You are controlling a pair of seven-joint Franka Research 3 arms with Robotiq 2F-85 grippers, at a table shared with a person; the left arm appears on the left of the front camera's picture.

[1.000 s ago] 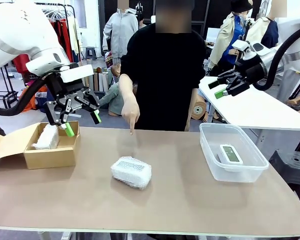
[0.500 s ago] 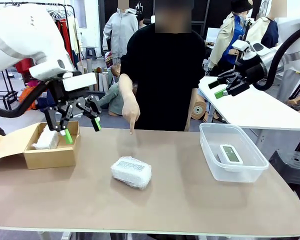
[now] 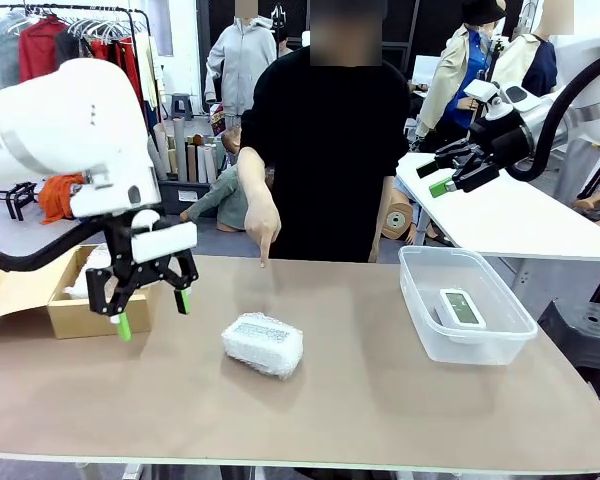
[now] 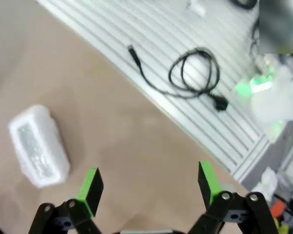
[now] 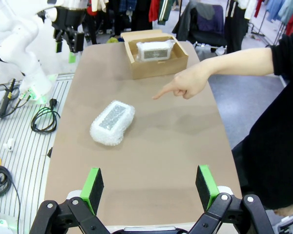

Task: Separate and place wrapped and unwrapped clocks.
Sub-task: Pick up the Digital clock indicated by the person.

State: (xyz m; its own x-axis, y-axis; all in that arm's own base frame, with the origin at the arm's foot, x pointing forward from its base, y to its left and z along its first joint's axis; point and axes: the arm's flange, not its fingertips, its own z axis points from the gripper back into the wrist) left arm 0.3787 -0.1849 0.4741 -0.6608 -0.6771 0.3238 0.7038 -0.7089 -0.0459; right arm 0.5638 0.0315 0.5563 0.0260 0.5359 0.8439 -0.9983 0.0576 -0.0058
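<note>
Since the earlier frame the left end effector (image 3: 153, 312) has swung down. It has left the open brown cardboard box (image 3: 75, 320) and now hovers over the tan worktop (image 3: 380, 400), just beside the box's right wall. The right end effector (image 3: 436, 176) has not moved and hangs high at the far right, above the transparent rectangular plastic tub (image 3: 470, 350). Both end effectors are empty, with green pads spread wide. The loose block in white bubble wrap (image 3: 263, 344) lies at the centre of the worktop, right of the left end effector and apart from it. A second bubble-wrapped block (image 5: 156, 50) lies inside the cardboard box. The bare white rectangular digital clock (image 3: 461, 307), which has a grey-green screen, lies in the tub. The person's hand (image 3: 261, 225) points down at the worktop just beyond the loose block. Likely hazards:

- An approach from the left could meet the pointing hand.
- The bubble wrap will probably compress and slide, so an off-centre closure could push the block away or drop it in transit.
- The left arm is close enough to the box to knock it on a careless turn.

The right wrist view gives the box interior, which the front view has partly behind the left arm. The left wrist view places the loose block to one side of its fingers, not between them, with cables on the ribbed metal platform past the worktop edge. The front view gives the tub and its contents.
</note>
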